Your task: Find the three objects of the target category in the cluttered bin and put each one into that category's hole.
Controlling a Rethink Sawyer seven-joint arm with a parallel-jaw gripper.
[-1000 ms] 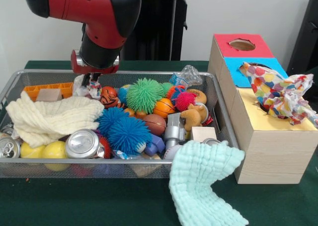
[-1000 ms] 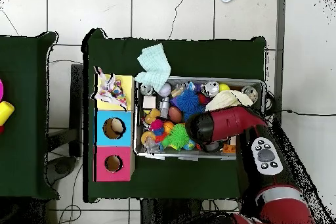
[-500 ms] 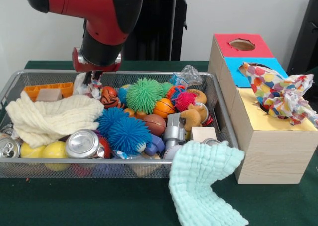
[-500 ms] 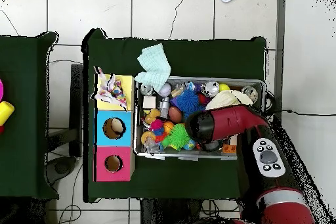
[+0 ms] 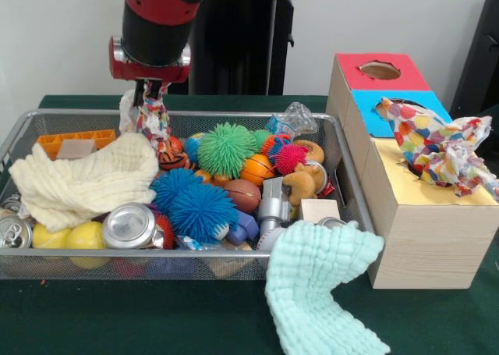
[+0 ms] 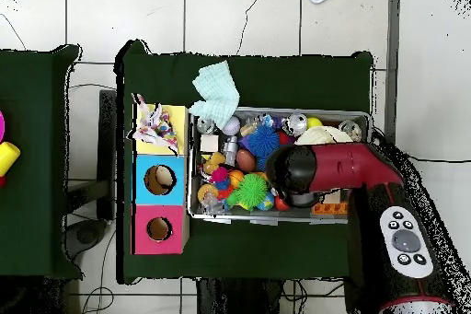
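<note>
My gripper [image 5: 150, 94] is shut on a crumpled whitish wrapper [image 5: 153, 119] with red and blue patches. It holds the wrapper up over the far left part of the silver wire mesh bin [image 5: 343, 185], its lower end still among the toys. In the overhead view my arm [image 6: 317, 170] hides the gripper and the held wrapper. More crumpled multicoloured wrapper [image 5: 438, 144] lies on the wooden box, over the yellow top; it also shows in the overhead view [image 6: 154, 130]. How many pieces lie there I cannot tell.
The bin [image 6: 276, 221] holds spiky balls [image 5: 225, 147], a cream cloth [image 5: 82, 185], cans [image 5: 129, 225] and small toys. A mint cloth [image 5: 316, 281] hangs over its front right corner. The wooden box [image 5: 425, 230] with a red-top hole [image 5: 380, 70] stands right of the bin.
My gripper has risen out of the bin, lifting the wrapper with it. The arm has swung a little in the overhead view.
</note>
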